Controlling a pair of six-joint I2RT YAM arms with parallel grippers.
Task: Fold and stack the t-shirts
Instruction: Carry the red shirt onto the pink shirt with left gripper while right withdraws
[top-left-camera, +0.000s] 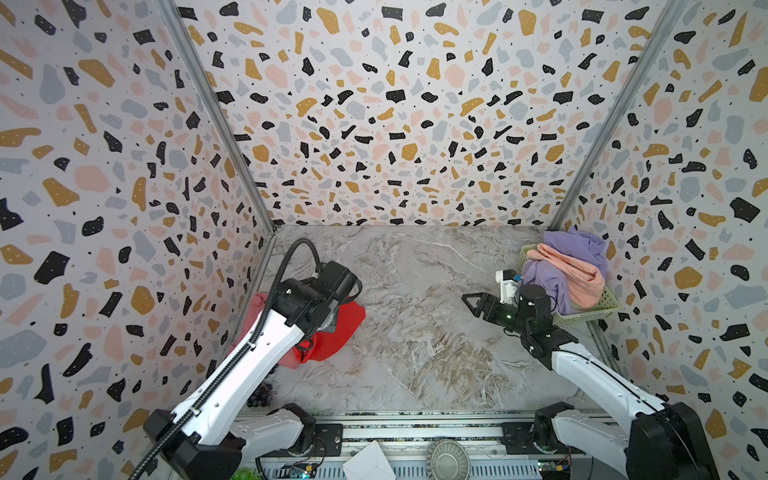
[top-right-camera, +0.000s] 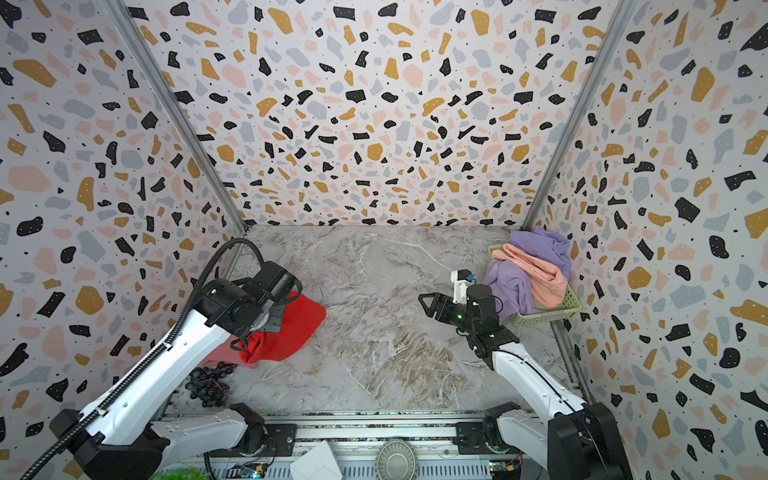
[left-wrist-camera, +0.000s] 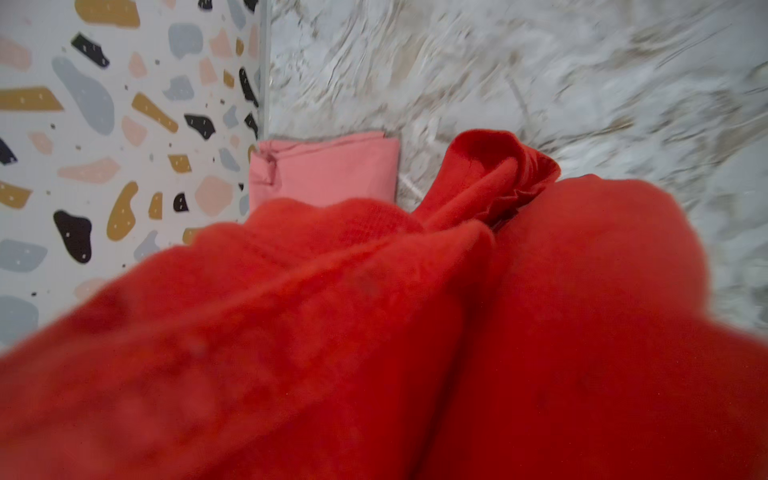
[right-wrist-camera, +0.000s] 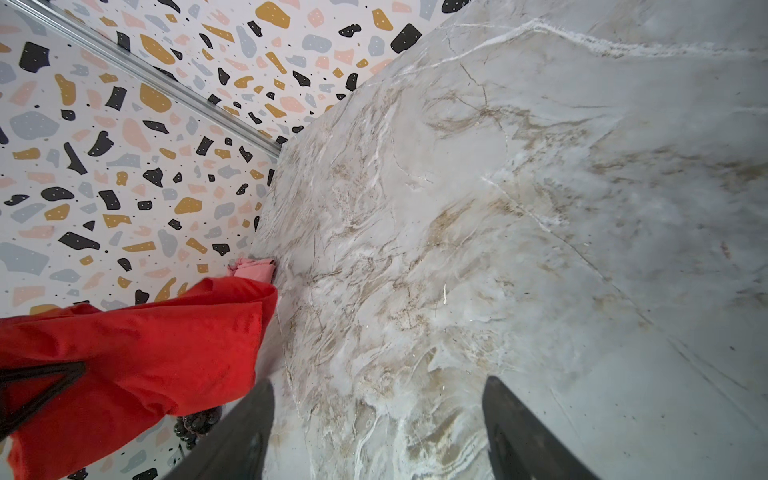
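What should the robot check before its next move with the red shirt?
1. Left jaws shut on the bright red fabric t-shirt: ok.
2. Red shirt folded neatly: cannot tell.
3. Folded dusty pink fabric t-shirt lies flat by the terrazzo-patterned wall: ok.
4. Right jaws open, empty, above the marble table: ok.
5. All shirts folded: not ok; lavender t-shirt and peach t-shirt sit crumpled in the pale green lattice basket.

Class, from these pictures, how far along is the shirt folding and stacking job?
Done: the pink t-shirt lies folded by the wall. In hand: the left end effector is shut on the red t-shirt, not yet stacked. Left: the lavender t-shirt and peach t-shirt sit crumpled in the basket; the right end effector is open, empty.
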